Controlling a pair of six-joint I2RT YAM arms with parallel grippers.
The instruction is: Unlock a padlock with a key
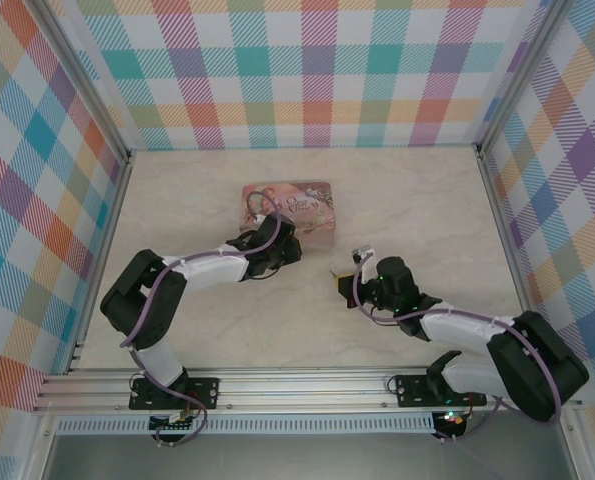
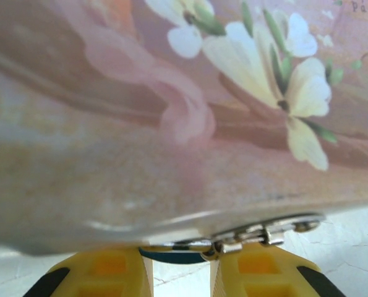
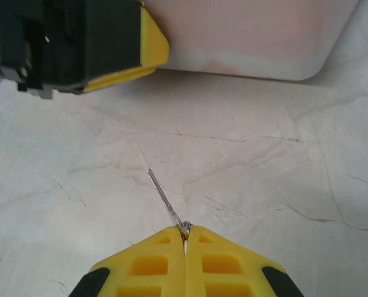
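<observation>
The left claw [image 2: 180, 258] is narrowed around a sliver of dark blue-teal that spans the gap between its yellow moulded-plastic fingers [image 2: 103, 272]. Judging by the colour, this is the tiny padlock with a blue-teal body [image 2: 166, 253], grasped so that it cannot swing or turn when the key pushes in. Just above the claw's right fingertip sits a cluster of bright silvery metal [image 2: 263, 233]. Whether that is the thin shackle or the tin's own clasp cannot be told at this blur. Beyond the fingertips looms the pink rectangular tin box [image 2: 171, 124], a glossy printed lid with white flowers and green leaves, and a rounded, slightly reflective rim.

The right claw [image 3: 185, 240] is clenched flat, its pads pinching the base of the slim silvery metal key [image 3: 165, 199]. The key projects forward and a little to the left of the claw tips like a thin needle, bare along its length so the blade is free to enter a keyhole. It hangs above the pale, marble-veined table [image 3: 276, 185], matte and smooth. The padlock lies ahead and to the left of this claw, well apart from the key tip, so the approach looks not yet made.
</observation>
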